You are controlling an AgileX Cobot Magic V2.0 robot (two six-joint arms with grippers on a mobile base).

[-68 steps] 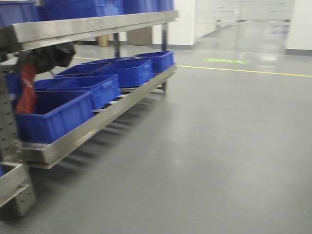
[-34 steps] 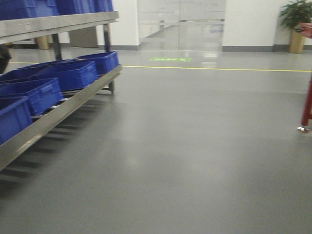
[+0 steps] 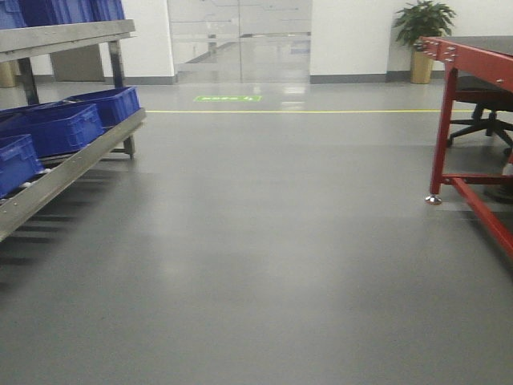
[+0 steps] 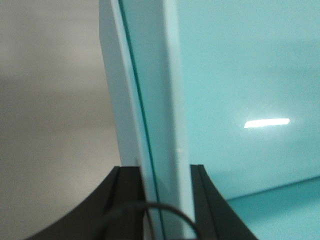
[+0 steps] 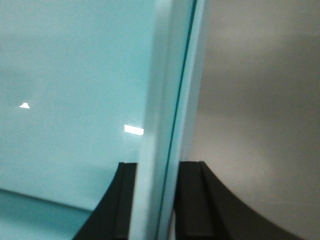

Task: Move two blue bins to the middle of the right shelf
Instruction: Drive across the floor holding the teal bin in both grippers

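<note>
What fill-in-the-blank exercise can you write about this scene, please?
1. In the front view, the dark royal-blue plastic bins sit on the steel rack at the ____ side.
2. The metal-framed table at the right is painted ____.
3. The left tool and the right tool are each ____ on a wall of the pale cyan plastic bin.
Missing words: left; red; shut.

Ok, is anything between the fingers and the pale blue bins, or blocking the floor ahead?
Nothing visible. The left gripper and right gripper each clamp a wall of the pale blue bins. Floor ahead is open between the steel rack, left, and the red table, right. The target shelf isn't in view.
</note>
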